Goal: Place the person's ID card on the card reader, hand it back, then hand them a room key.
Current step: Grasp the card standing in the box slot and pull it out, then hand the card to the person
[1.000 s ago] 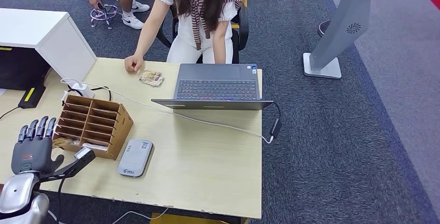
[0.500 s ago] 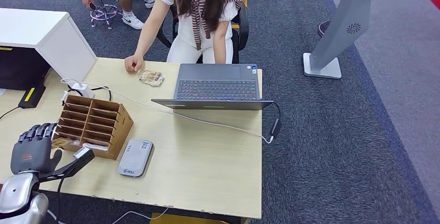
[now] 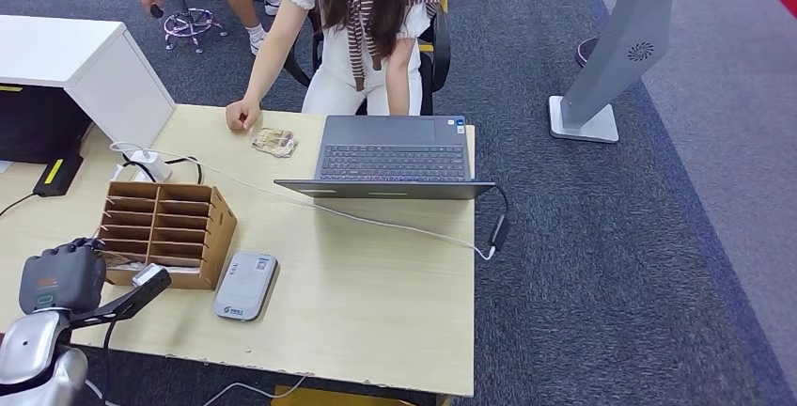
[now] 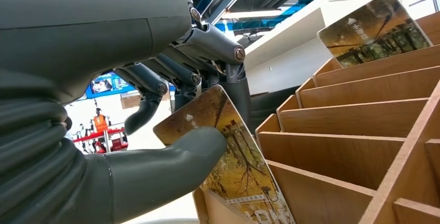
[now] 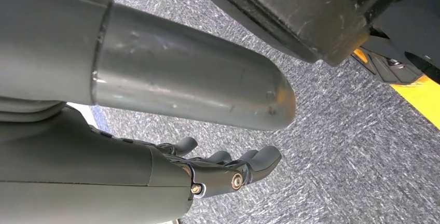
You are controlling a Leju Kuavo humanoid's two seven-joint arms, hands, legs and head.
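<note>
My left hand (image 3: 62, 277) is at the near-left end of the wooden card rack (image 3: 169, 223), its fingers curled down. In the left wrist view, this hand (image 4: 104, 79) pinches a room key card (image 4: 228, 151) printed with autumn trees between thumb and fingers, the card's lower part still in a slot of the rack (image 4: 363, 146). The grey card reader (image 3: 244, 285) lies right of the rack. A few room key cards lie on the table by the person's hand (image 3: 242, 116). My right hand (image 5: 223, 169) hangs over carpet, fingers apart, holding nothing.
An open laptop (image 3: 390, 157) sits in front of the seated person, with a white cable (image 3: 376, 220) running across the table (image 3: 376, 303). A second key card (image 4: 373, 29) stands in a farther slot. A white cabinet (image 3: 85, 68) is at the back left.
My left hand's fingers, upright and spread a second ago, have curled down and closed on the key card at the rack. The rack has shifted slightly.
</note>
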